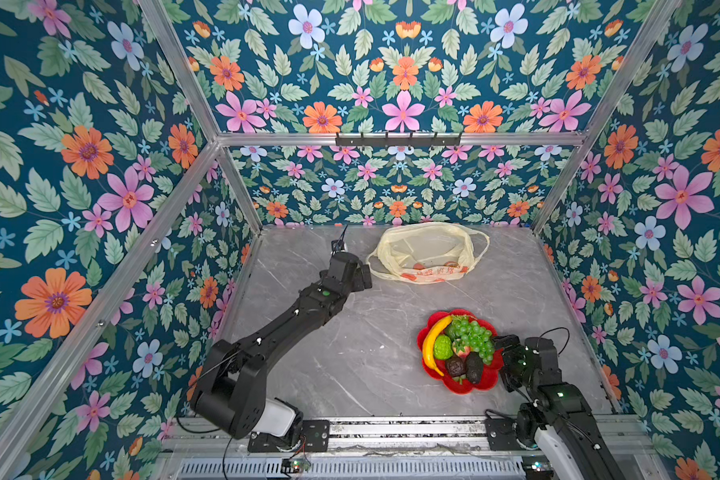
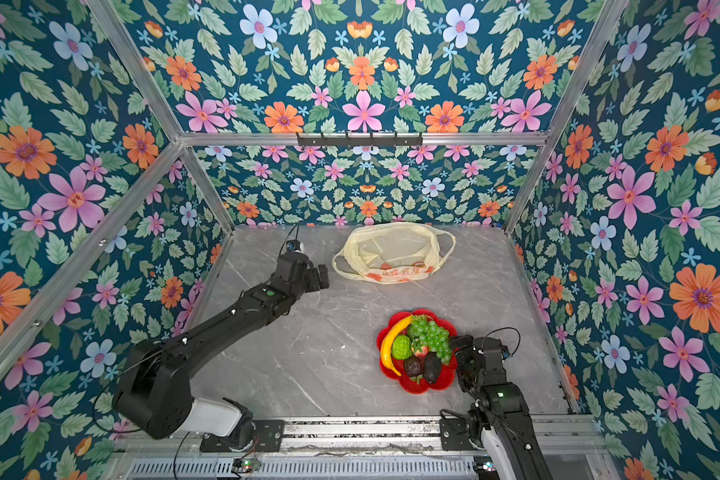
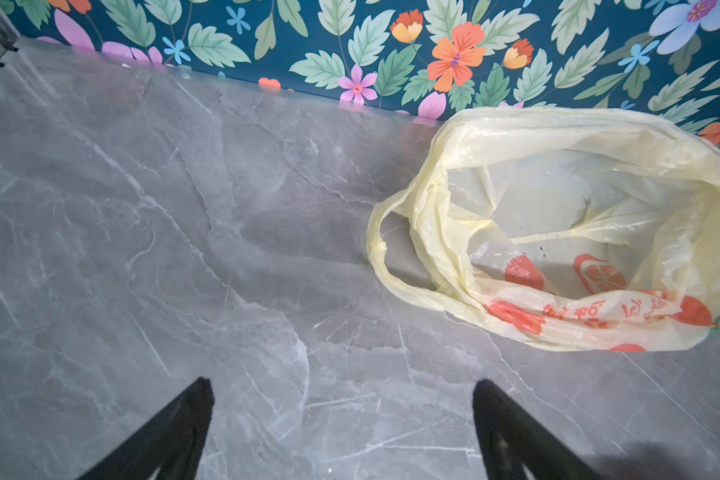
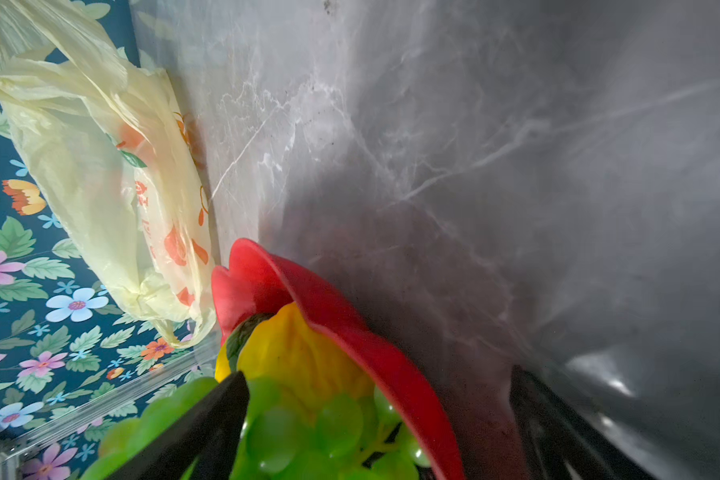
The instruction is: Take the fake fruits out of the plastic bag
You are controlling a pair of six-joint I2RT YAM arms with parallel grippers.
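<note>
Grey marble-veined tabletop (image 1: 366, 353). Against the far edge, about midway: crumpled cream-yellow plastic bag (image 1: 425, 249) with orange-red print, lying open. Toward the near right corner, well apart: red flower-shaped plate (image 1: 464, 385).

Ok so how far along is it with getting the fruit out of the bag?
Looks nearly finished. Done: the fake fruits sit heaped on the red plate. In hand: nothing; the left hand is open and empty near the plastic bag, and the right hand is open by the plate. Left: probably nothing, since the left wrist view shows only orange print inside the slumped bag.
</note>
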